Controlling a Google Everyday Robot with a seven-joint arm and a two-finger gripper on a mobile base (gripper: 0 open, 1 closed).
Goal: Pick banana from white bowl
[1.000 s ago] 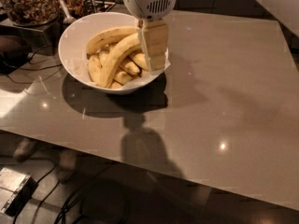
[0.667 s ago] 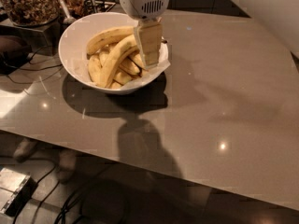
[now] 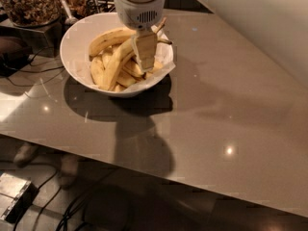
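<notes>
Although only the camera view is on hand, it takes in the whole work area. The white bowl (image 3: 72,47) stands toward the far left of the grey table (image 3: 231,105), with its paper liner (image 3: 166,65) spilling over the right-hand edge. Several bananas lie heaped inside. The banana (image 3: 115,64), the longest of them, rests diagonally on top of the pile, its low end toward the front left wall and its stem end rising toward the right rim. Because it lies uppermost and unburied, I judge it suits an approach from straight above.

The gripper (image 3: 144,52) hangs at a slant below its white wrist housing, above the bowl. It is over the upper half of the banana. Whether it is clenched on the fruit or released cannot be told, since its tan end hides the place where the two would meet. A shorter banana (image 3: 108,38) lies just behind the long one. A jar of brownish bits (image 3: 29,4) stands beyond the bowl, apart from it.
</notes>
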